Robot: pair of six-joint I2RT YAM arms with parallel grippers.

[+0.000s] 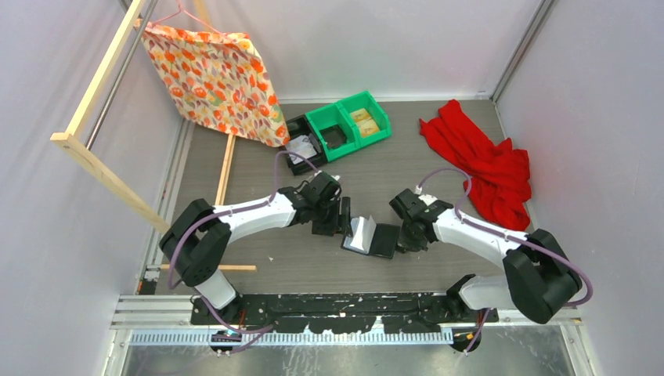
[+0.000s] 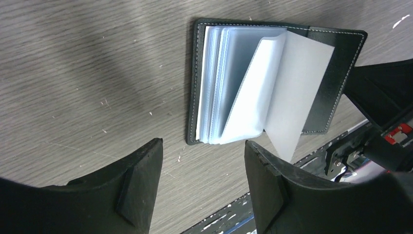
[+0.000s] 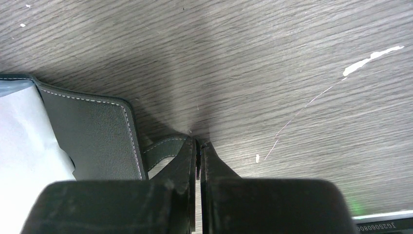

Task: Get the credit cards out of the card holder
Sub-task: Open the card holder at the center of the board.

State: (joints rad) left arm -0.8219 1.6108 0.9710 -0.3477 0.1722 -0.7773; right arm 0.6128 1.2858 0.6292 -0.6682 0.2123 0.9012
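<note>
The black card holder [image 1: 385,241] lies open on the table between the two arms, its pale glossy sleeves [image 2: 229,83] fanned upward. One white flat leaf [image 2: 297,92] stands up from the spine and reaches past the holder's near edge; I cannot tell whether it is one of the credit cards or a sleeve. My left gripper [image 1: 338,219] hovers open just off the sleeves' free edge, and its fingers [image 2: 141,185] hold nothing. My right gripper [image 3: 198,144] is shut on the holder's snap tab [image 3: 163,148], pinning the right cover [image 3: 92,136].
At the back stand a green bin [image 1: 348,125] and a black bin [image 1: 301,149]. A red cloth [image 1: 481,168] lies at the right. A patterned cloth [image 1: 215,74] hangs from a wooden frame [image 1: 94,157] at the left. The arms' base rail [image 1: 329,305] runs along the near edge.
</note>
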